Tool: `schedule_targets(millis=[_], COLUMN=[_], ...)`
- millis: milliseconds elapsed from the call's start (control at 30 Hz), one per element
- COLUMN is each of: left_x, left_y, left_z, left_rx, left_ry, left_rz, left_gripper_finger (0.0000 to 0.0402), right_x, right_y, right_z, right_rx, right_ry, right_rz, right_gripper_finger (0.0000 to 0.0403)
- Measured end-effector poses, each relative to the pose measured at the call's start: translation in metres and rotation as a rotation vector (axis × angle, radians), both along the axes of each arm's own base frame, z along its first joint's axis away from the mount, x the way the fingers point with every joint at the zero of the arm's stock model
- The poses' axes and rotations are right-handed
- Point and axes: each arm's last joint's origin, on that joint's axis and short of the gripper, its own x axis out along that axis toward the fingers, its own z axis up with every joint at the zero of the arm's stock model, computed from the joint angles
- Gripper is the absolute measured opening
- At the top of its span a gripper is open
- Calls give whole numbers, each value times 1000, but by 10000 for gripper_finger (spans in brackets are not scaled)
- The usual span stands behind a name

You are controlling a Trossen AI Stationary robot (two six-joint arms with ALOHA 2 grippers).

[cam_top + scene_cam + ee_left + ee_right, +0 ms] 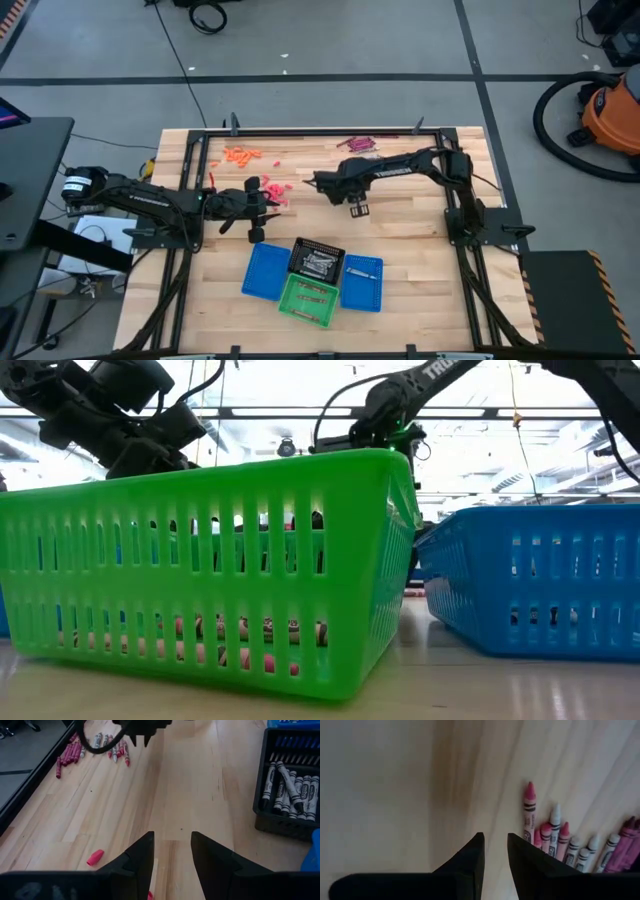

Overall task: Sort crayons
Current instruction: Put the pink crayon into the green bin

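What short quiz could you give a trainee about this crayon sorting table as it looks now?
1. True or false: the left gripper holds a crayon.
2. Which basket holds the grey crayons? A) green B) black C) blue
3. Fill in: the right gripper hangs beside a row of pink and ____ crayons.

Key:
1. False. Its fingers are open with bare wood between them.
2. B.
3. White.
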Motion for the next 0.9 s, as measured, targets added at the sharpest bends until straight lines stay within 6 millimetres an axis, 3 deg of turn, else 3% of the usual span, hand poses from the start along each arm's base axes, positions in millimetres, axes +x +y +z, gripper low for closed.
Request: schedule_targets(millis=[500, 733, 900], left_x=[-1, -1, -1], left_y=[0, 0, 0], left_z=[-2, -2, -2], left_rx=[-1, -4, -4], left_ry=[22, 23, 28], left_rz=[1, 3, 3], left_gripper_finger=[141, 141, 141], right_x=[-3, -3, -9], right_y=[-41, -51, -49], right_z=[-2, -2, -17], right_rx=[88, 134, 143], right_ry=[-75, -117, -129], right_rz=[-11, -8, 4], right_gripper_finger=[91, 91, 91])
